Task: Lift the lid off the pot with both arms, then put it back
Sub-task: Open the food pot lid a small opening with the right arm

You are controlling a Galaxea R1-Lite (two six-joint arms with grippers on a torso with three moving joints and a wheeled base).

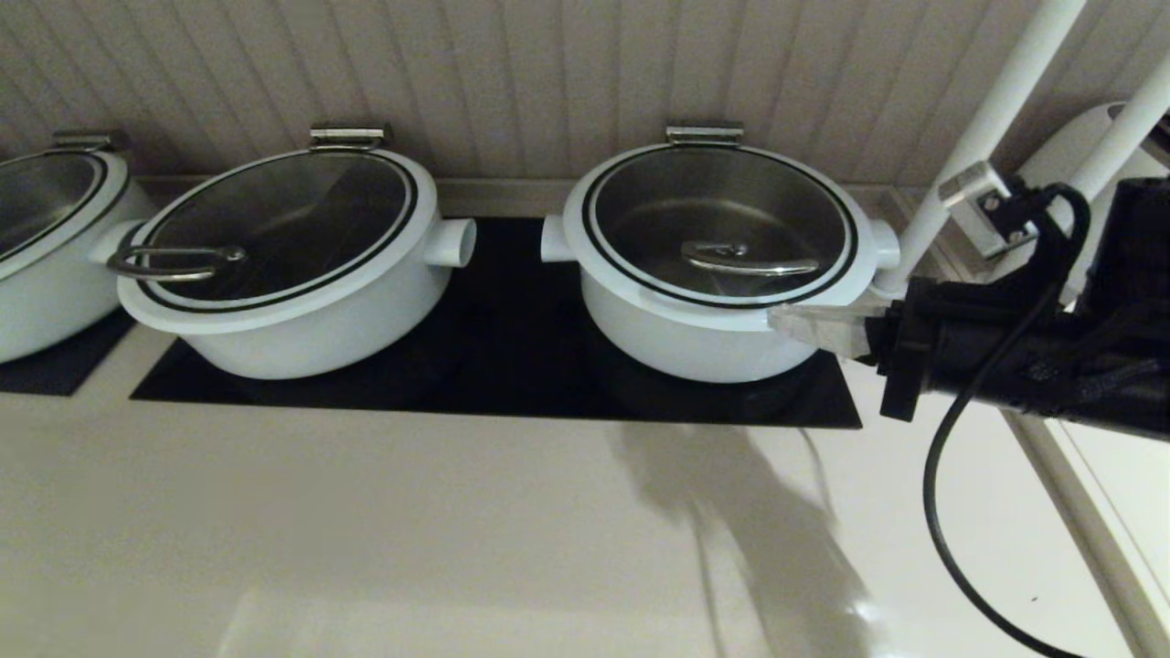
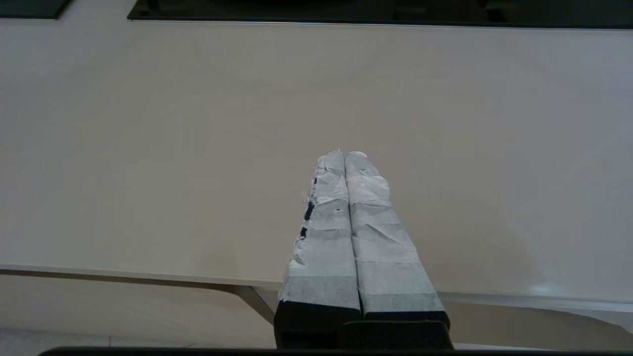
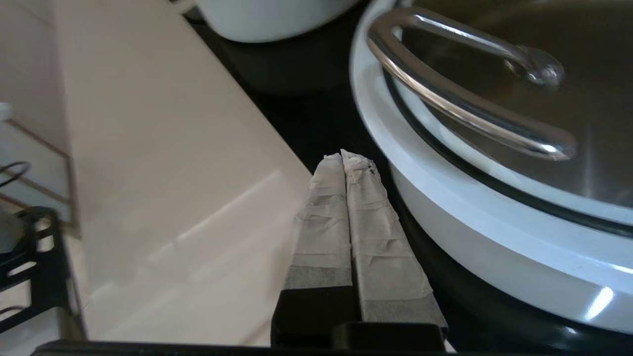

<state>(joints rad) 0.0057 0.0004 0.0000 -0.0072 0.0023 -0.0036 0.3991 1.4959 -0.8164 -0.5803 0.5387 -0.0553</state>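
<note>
The pot point(image 1: 676, 338) stands on the right part of a black mat, its lid point(image 1: 722, 206) shut flat on it, with the arched steel bar handle point(image 1: 749, 262) toward the front and the steel hinge point(image 1: 704, 134) at the back. My right gripper point(image 1: 777, 320) is shut and empty, its taped tips just under the lid's front-right rim, beside the pot wall. The right wrist view shows the gripper point(image 3: 343, 157) beside the lid rim point(image 3: 445, 183) and below the handle point(image 3: 460, 106). My left gripper point(image 2: 343, 154) is shut and empty over bare counter, out of the head view.
A similar pot with a loop-handled lid point(image 1: 283, 311) stands on the left of the black mat point(image 1: 512, 356). A third pot point(image 1: 46, 247) is at the far left. White poles point(image 1: 987, 128) rise at the right. The wall is close behind. The pale counter point(image 1: 366, 530) spreads in front.
</note>
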